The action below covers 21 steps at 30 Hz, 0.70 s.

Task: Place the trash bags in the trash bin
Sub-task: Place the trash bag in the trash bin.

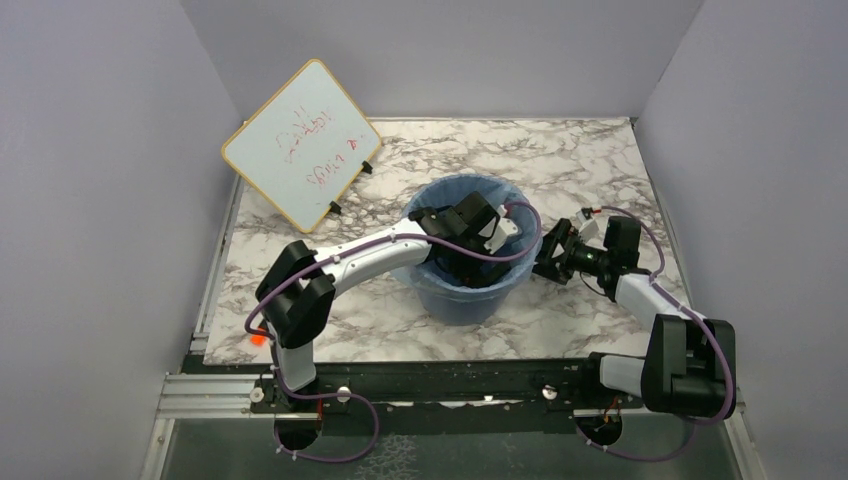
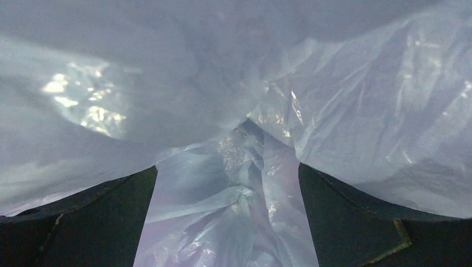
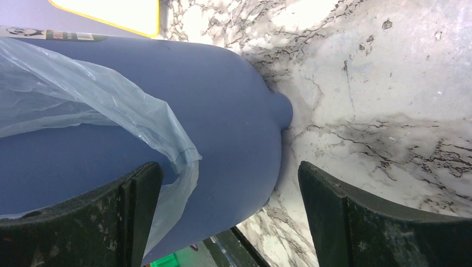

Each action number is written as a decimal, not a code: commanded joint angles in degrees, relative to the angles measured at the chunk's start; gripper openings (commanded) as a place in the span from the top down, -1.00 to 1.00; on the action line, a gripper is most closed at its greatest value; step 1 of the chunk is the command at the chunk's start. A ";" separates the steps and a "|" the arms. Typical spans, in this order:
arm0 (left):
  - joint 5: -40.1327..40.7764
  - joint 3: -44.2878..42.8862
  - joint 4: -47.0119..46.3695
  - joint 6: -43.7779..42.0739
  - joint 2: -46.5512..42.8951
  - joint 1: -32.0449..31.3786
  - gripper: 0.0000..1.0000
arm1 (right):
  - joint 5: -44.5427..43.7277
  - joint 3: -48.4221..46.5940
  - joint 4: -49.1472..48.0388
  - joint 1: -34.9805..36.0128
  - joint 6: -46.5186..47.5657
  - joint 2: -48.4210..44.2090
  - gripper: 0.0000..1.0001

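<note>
The left gripper (image 2: 228, 222), jaws wide and holding nothing, sat down inside the bin (image 1: 470, 300), the bag (image 2: 345, 105) crumpled all around it. The right gripper (image 3: 228, 217), also open, faced a flap draped over the rim just ahead.

Soft, even light falls from overhead, so the marble table (image 1: 600, 160) reads bright, and the trash bin (image 1: 470, 305) and arms throw only faint, blurred shadows. A small red glow (image 1: 258, 340) sits at the near left edge. The left wrist view is dim and bluish, light seeping through the trash bag (image 2: 362, 111), with a white glare patch at left and hazy folds above; the left gripper (image 2: 225, 167) shows nearly black fingers (image 2: 78, 228). The right wrist view is brighter, marble washed out at top, deep shadow at the bin's foot, the right gripper (image 3: 227, 167) dark and grainy.
</note>
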State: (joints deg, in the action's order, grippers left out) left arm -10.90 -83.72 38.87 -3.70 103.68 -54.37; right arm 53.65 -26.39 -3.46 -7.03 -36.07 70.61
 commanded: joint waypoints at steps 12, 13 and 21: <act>-8.25 4.89 -4.08 0.09 4.28 0.89 -0.98 | 3.56 2.25 -4.43 -0.06 -1.37 2.44 -0.95; -9.39 5.23 -4.15 -0.15 4.60 0.93 -0.98 | 3.40 2.08 -4.13 -0.03 -1.21 2.44 -0.95; -11.67 9.15 -6.19 -0.14 7.30 1.11 -0.98 | 3.13 2.20 -4.70 0.00 -1.50 2.60 -0.94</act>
State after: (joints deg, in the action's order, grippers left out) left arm -19.35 -77.41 34.22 -3.66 108.68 -53.58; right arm 54.98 -24.43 -6.04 -7.09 -37.30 72.86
